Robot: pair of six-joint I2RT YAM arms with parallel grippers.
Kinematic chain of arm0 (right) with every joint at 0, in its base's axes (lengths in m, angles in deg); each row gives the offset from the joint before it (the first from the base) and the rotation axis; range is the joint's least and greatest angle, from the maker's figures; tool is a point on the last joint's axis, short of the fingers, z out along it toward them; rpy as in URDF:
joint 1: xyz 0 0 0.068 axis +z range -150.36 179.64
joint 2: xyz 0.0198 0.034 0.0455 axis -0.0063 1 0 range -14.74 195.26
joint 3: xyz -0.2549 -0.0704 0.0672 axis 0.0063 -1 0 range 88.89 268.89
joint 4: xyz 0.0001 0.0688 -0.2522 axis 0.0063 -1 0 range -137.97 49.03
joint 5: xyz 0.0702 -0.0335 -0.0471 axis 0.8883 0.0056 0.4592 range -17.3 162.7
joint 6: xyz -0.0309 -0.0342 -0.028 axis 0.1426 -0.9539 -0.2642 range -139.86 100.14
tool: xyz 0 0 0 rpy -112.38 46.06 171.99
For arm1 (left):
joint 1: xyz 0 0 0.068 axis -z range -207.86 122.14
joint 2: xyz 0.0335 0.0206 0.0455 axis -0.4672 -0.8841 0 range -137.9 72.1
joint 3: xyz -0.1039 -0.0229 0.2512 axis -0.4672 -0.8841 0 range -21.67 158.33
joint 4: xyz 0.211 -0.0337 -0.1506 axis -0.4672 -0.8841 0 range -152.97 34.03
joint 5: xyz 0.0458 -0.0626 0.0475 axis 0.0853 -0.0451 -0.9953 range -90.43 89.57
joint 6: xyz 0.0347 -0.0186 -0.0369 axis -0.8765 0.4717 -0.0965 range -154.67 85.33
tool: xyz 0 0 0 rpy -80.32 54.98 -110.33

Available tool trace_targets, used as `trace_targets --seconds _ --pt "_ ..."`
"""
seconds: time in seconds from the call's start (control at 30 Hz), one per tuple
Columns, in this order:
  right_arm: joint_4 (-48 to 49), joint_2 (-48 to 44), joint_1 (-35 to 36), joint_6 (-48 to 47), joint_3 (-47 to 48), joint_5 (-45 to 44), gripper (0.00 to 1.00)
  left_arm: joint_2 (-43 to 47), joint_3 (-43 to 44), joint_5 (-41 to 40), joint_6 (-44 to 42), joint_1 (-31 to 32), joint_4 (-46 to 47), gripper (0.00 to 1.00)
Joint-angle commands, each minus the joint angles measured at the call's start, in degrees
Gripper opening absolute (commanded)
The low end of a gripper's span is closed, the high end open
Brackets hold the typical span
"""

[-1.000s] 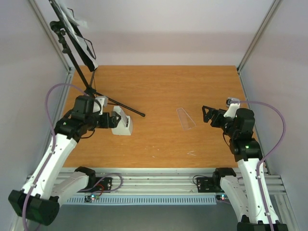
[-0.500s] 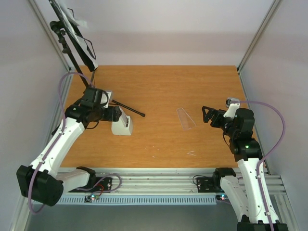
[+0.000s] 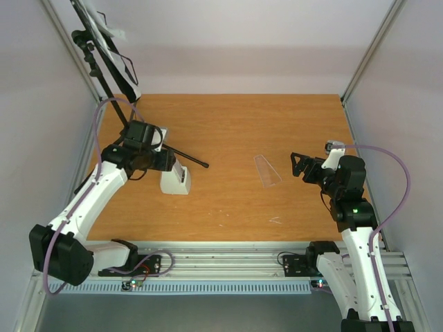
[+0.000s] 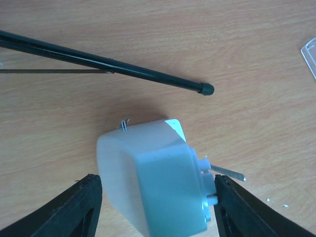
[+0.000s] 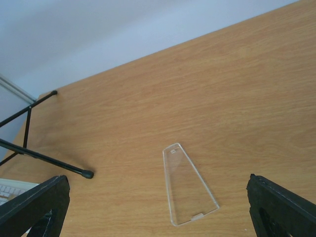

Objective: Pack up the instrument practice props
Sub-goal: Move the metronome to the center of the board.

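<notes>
The left gripper point(image 4: 157, 205) has its jaws apart, one black finger on each side of the small pale wedge-shaped plastic metronome point(image 4: 153, 182). They stand close to its flanks, but no firm clamp shows. The metronome rests on the orange wooden table point(image 3: 277, 124), just beside the rubber-tipped foot of the black tripod music stand point(image 3: 104, 62), which rises at the far left corner. It is probably light, with a hard, smooth shell. Its tapered sides could squirt out of a squeeze, so the best hold is likely across the broad, near-parallel flanks, low on the body. That hold should stay clear of the thin metal rod and small knobs sticking out at one end, which look easy to bend. The right gripper point(image 3: 295, 166) hangs fully spread and holds nothing, facing the clear trapezoid plastic cover point(image 5: 190, 190). The cover lies flat on the table, well apart from the metronome. It looks thin and slippery, and since it sits flush on the wood it may be awkward to lift.
</notes>
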Motion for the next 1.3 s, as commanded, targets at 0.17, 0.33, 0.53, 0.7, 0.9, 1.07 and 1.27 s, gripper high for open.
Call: trace_targets --seconds 0.17,0.33,0.53,0.7,0.9,1.07,1.27 --pt "-0.9 -0.1 0.1 -0.4 -0.1 -0.3 0.98 -2.4 2.4 -1.0 -1.9 0.7 2.1 0.65" --pt "-0.8 0.4 0.1 -0.2 -0.1 0.2 0.99 -2.7 1.8 -0.2 -2.8 0.8 2.6 0.53" --pt "0.0 1.4 0.1 0.2 0.2 3.3 0.99 -2.6 1.5 2.7 -3.5 1.3 3.0 0.41" --pt "0.0 2.0 0.1 0.1 0.6 4.7 0.98 -0.8 1.1 6.3 -5.6 5.1 3.7 0.38" --pt "0.1 3.6 0.1 -0.1 1.3 8.0 0.98 -1.7 2.5 8.9 -9.4 12.1 2.5 0.37" --pt "0.0 4.3 2.8 -0.7 1.1 9.1 0.98 -7.1 6.4 6.7 -14.6 19.5 -1.9 0.36" --pt "0.3 4.3 4.0 -0.9 0.4 9.8 0.98 -10.8 11.1 7.3 -18.7 24.1 -4.4 0.36"
